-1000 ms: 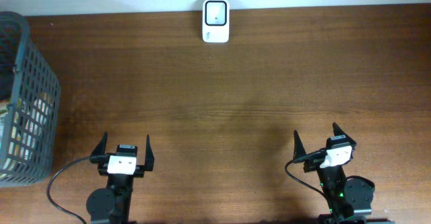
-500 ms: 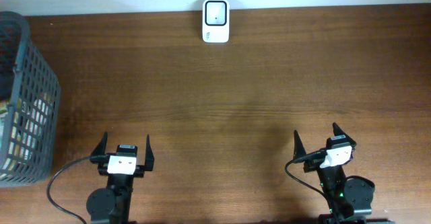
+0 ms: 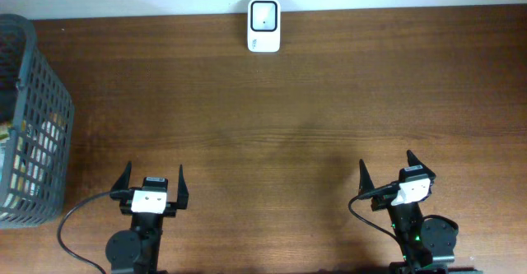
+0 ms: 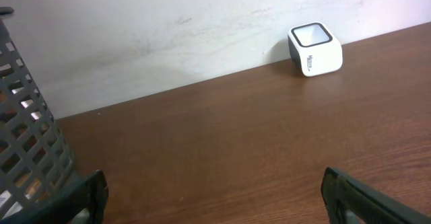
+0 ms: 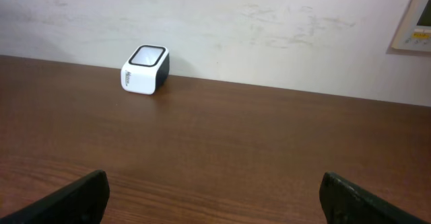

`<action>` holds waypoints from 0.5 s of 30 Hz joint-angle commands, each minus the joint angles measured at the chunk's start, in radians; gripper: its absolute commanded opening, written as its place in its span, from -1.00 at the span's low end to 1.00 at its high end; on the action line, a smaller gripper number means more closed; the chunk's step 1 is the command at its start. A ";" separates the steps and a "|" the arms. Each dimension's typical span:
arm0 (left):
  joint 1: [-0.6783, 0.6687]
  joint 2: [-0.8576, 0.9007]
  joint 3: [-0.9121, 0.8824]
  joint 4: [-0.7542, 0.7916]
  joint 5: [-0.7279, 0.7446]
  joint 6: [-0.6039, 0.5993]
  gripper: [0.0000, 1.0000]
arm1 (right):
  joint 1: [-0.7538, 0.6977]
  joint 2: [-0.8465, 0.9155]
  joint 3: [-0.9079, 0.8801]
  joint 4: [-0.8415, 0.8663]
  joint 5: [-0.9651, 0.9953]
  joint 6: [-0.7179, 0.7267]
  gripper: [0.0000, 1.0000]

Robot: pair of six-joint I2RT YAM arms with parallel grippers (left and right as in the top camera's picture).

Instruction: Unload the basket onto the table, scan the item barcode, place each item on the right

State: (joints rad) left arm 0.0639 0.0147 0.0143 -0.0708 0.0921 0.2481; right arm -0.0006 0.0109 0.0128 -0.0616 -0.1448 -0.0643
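A white barcode scanner (image 3: 264, 25) with a dark glass top stands at the table's far edge, centre; it also shows in the left wrist view (image 4: 314, 50) and the right wrist view (image 5: 145, 70). Packaged items (image 3: 20, 155) lie inside the grey mesh basket (image 3: 49, 85) at the far left, partly hidden by its wall. My left gripper (image 3: 153, 178) stands open near the front edge, left of centre, nothing between its fingers. At the front right, my right gripper (image 3: 387, 166) is open and empty too.
The basket's mesh wall (image 4: 27, 157) rises close on the left in the left wrist view. A pale wall (image 5: 215, 22) backs the wooden table (image 3: 288, 134). A white wall panel (image 5: 416, 22) shows at the far right.
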 commanded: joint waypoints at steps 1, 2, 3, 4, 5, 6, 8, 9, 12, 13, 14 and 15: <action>0.004 -0.006 -0.005 -0.002 -0.011 0.019 0.98 | -0.007 -0.007 -0.007 -0.003 -0.005 -0.007 0.97; 0.004 -0.006 -0.005 -0.002 -0.011 0.019 0.99 | -0.007 -0.007 -0.007 -0.003 -0.005 -0.006 0.97; 0.004 -0.006 -0.005 -0.002 -0.011 0.019 0.98 | -0.007 -0.007 -0.007 -0.003 -0.005 -0.006 0.97; 0.004 -0.006 -0.005 -0.002 -0.011 0.019 0.98 | -0.007 -0.007 -0.007 -0.003 -0.005 -0.006 0.97; 0.004 -0.006 -0.005 -0.002 -0.011 0.019 0.98 | -0.007 -0.007 -0.007 -0.003 -0.005 -0.007 0.97; 0.004 -0.006 -0.005 -0.002 -0.011 0.019 0.98 | -0.007 -0.007 -0.007 -0.003 -0.005 -0.006 0.97; 0.004 -0.007 -0.005 0.021 -0.018 0.019 0.98 | -0.007 -0.007 -0.007 -0.003 -0.005 -0.007 0.98; 0.004 -0.006 -0.005 0.016 -0.018 0.019 0.98 | -0.007 -0.007 -0.007 -0.003 -0.005 -0.007 0.97; 0.004 -0.006 -0.005 -0.004 -0.018 0.019 0.98 | -0.007 -0.007 -0.007 -0.003 -0.005 -0.006 0.97; 0.004 -0.006 -0.005 0.002 0.002 0.019 0.98 | -0.007 -0.007 -0.007 -0.003 -0.005 -0.007 0.98; 0.004 -0.006 -0.005 0.007 0.016 0.019 0.98 | -0.007 -0.007 -0.007 -0.003 -0.005 -0.007 0.97; 0.004 -0.006 -0.005 0.009 0.019 0.019 0.98 | -0.007 -0.007 -0.007 -0.003 -0.005 -0.006 0.97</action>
State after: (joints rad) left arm 0.0639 0.0147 0.0143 -0.0692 0.0895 0.2481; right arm -0.0006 0.0109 0.0128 -0.0616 -0.1448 -0.0643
